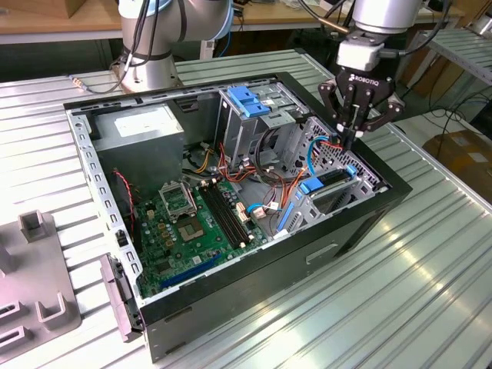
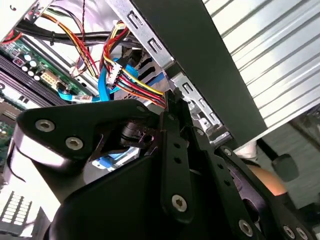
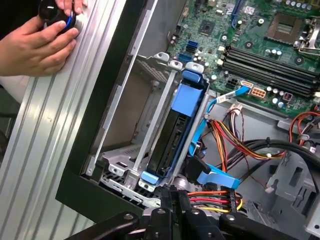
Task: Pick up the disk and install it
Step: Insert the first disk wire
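Observation:
The disk (image 1: 329, 181), grey-black with a bright blue carrier rail, sits on edge in the metal bay at the side of the open computer case (image 1: 361, 223) towards the exterior view's right. In the first wrist view the disk (image 3: 170, 137) lies between the bay's rails, its blue rail alongside. My gripper (image 1: 348, 141) hangs just above the disk's end, fingers closed on some wires. In the wrist views the gripper (image 3: 173, 194) (image 2: 170, 100) hovers over the bay's edge holding a bundle of red and yellow wires, and a blue part of the disk (image 2: 107, 161) shows behind the fingers.
A tall metal cage with a blue tab (image 1: 247, 100) stands mid-case, beside the motherboard (image 1: 192, 223) and power supply (image 1: 142, 127). Wires (image 3: 225, 142) and blue cables (image 3: 215, 175) crowd the bay. A person's hand (image 3: 35, 45) rests on a black knob on the table. A grey fixture (image 1: 31, 269) lies at the left.

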### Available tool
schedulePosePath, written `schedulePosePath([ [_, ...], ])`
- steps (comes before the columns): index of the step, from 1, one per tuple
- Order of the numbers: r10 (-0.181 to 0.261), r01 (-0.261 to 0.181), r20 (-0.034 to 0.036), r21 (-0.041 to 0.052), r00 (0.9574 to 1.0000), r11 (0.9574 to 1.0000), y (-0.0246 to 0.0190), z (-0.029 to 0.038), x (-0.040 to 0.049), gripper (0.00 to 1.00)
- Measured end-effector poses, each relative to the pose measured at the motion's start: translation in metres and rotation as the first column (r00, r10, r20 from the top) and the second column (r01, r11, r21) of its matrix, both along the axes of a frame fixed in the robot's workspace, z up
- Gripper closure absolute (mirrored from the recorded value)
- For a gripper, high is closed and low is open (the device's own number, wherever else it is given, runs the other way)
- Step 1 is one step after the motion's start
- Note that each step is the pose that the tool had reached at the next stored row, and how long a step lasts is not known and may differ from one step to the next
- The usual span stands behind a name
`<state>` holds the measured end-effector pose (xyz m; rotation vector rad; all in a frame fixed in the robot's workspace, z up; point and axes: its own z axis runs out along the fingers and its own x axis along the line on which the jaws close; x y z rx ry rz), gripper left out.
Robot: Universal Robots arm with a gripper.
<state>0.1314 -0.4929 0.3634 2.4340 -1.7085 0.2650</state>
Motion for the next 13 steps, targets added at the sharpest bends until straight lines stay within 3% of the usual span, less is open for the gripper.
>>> schedulePosePath([
  [2, -0.049, 0.049, 0.0001, -0.0010, 0.9988, 0.9988, 0.0000, -0.0001, 0.0000, 0.84],
  [4, -0.103, 0.103, 0.0001, -0.0031, 0.9946, 0.9946, 0.0000, -0.0001, 0.0000, 0.84],
  [6, -0.131, 0.131, 0.0003, -0.0045, 0.9914, 0.9914, 0.0000, -0.0002, 0.0000, 0.84],
  [8, -0.170, 0.170, 0.0008, -0.0072, 0.9855, 0.9855, 0.0000, -0.0004, 0.0000, 0.84],
  [13, -0.274, 0.274, 0.0031, -0.0174, 0.9619, 0.9617, 0.0000, -0.0012, 0.0000, 0.84],
])
